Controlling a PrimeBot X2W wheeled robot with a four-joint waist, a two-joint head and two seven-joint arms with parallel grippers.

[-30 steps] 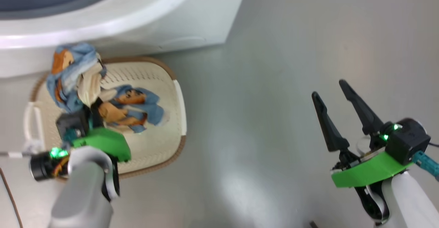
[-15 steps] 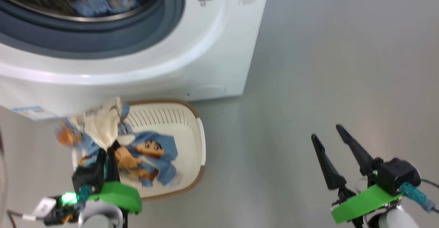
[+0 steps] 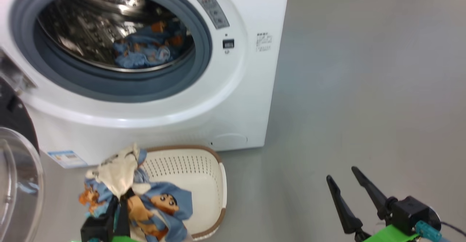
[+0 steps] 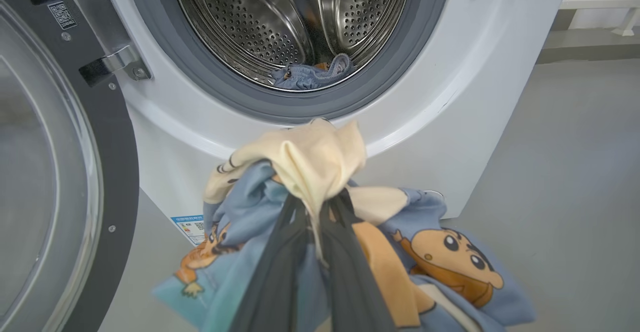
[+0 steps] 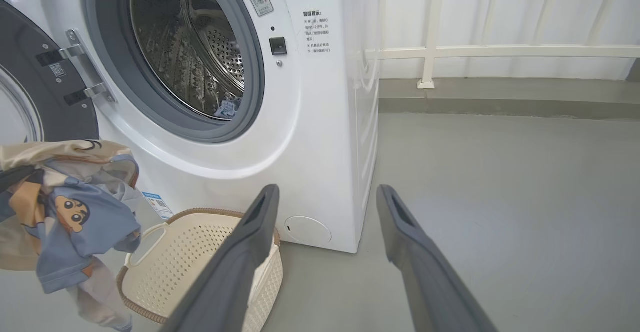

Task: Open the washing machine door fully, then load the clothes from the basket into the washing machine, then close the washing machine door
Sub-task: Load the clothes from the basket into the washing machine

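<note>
The white washing machine point(image 3: 233, 100) stands with its drum open, and blue printed clothes point(image 3: 143, 51) lie inside. The washing machine door point(image 4: 112, 172) is swung out to the left, black ring and clear glass facing me. My left gripper point(image 4: 315, 203) is shut on a bundle of clothes point(image 4: 310, 157), cream cloth on top and light blue cartoon-print fabric hanging below. The bundle point(image 3: 127, 193) hangs over the left part of the cream basket point(image 3: 193, 169), below the drum opening. My right gripper point(image 3: 342, 174) stands open over bare floor to the right, holding nothing.
The basket point(image 5: 200, 252) sits on the grey floor against the machine's front, near a round cap point(image 5: 307, 229) and a blue sticker point(image 3: 67, 158). A white railing point(image 5: 500, 51) and a low kerb run behind the machine. Open floor stretches to the right.
The head camera has tilted up, bringing the drum and door into view. My left gripper has lifted the bundle up out of the basket. The right gripper stays open.
</note>
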